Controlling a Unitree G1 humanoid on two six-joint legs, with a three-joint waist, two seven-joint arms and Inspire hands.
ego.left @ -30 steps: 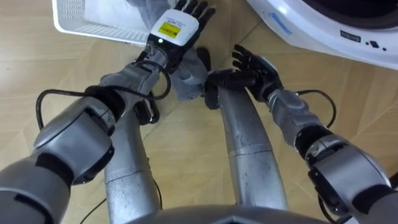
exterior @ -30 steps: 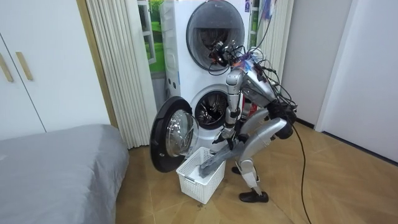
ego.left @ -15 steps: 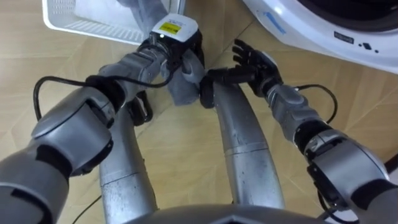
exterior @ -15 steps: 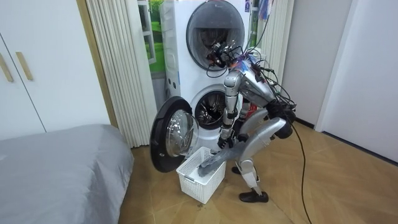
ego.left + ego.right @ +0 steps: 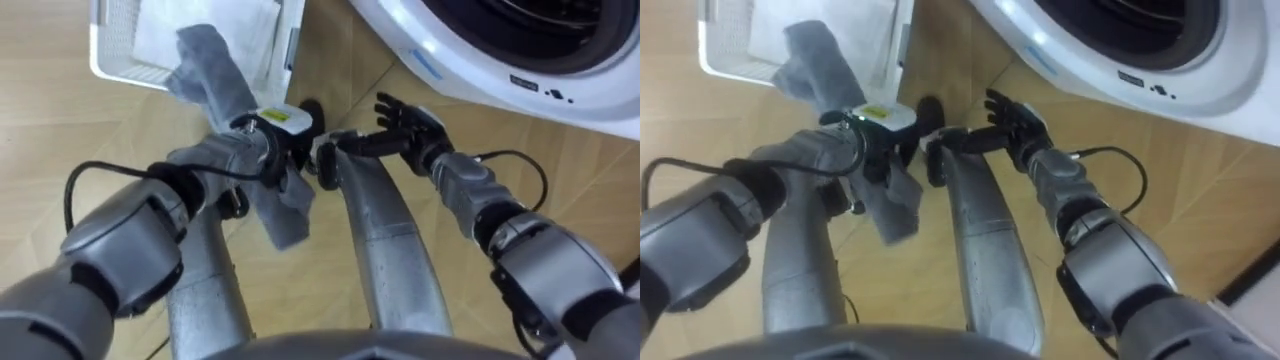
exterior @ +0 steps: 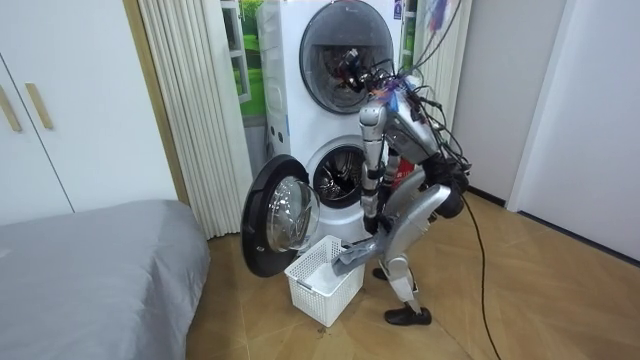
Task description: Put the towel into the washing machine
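Clearly the towel (image 5: 210, 65) is in the left hand (image 5: 272, 140), whose fingers are curled tight round its middle. One end trails up over the rim of the white basket (image 5: 125, 72) on the floor, and the other hangs loose below the fist, beside the robot's leg. The right hand (image 5: 418, 128) is held out just beside the left with its fingers straight and spread, and it has hold of nothing. In the room view the robot stands bent forward over the basket. The washing machine (image 6: 345, 150) is right in front of it, with the round door (image 6: 272, 215) swung wide open toward the room view's left. The towel is grey, soft and limp, and it folds and droops wherever it is not held, so it should be light and neither fragile nor slippery. The trouble with it is likely to be the dangling ends. A grip at the middle leaves two tails that could catch on the basket rim or drag on the lip of the drum. A hold nearer one end, or the free right hand gathering the lower tail, would probably keep it bunched enough to go through the opening in one push. The task looks to be at the lifting stage, since the towel is not yet wholly out of the basket and is well apart from the drum.
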